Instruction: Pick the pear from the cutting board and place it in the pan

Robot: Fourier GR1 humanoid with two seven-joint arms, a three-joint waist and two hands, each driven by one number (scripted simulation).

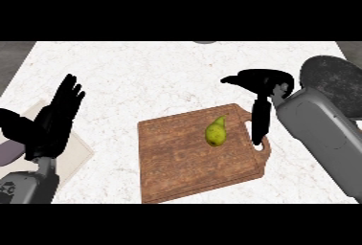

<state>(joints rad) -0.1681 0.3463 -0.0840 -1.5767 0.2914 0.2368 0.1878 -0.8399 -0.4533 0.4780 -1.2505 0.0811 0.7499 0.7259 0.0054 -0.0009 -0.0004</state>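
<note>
In the head view, the pear (216, 132) is seen lying on the board (180, 165), just left of the right hand's (267, 83) fingers (262, 119) and untouched by them. These fingers are held straight and together over the board's handle end, with the thumb spread apart. The pan (338, 79) is seen right of them. The left hand (53, 122) is rested at the left edge, fingers up and slightly spread.

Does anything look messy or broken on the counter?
Nothing looks spilled or broken. Only the cutting board and the cream cloth at left sit crooked, turned at an angle to the edges of the counter. The pear lies whole on the board.
</note>
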